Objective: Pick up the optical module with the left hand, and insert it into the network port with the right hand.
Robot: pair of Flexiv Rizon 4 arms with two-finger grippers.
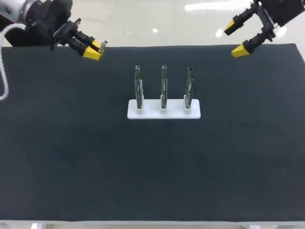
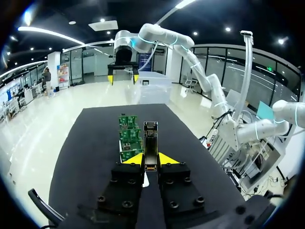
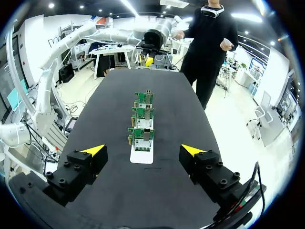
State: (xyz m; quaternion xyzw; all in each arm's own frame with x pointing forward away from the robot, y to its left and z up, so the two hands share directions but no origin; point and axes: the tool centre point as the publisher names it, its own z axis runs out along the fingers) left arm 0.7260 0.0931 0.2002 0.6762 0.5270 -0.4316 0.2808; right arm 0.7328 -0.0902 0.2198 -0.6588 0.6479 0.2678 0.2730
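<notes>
green circuit boards, white holder, black mat

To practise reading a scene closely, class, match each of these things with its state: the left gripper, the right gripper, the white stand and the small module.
Things:
1. left gripper
2. right gripper
3. white stand
4. module

States:
A. open, nothing between its fingers
B. held between two yellow fingertips, away from the stand
C. carries three boards standing in a row
D. shut on the module

Pairs: 1-D, 2-A, 3-C, 4-B.
</notes>
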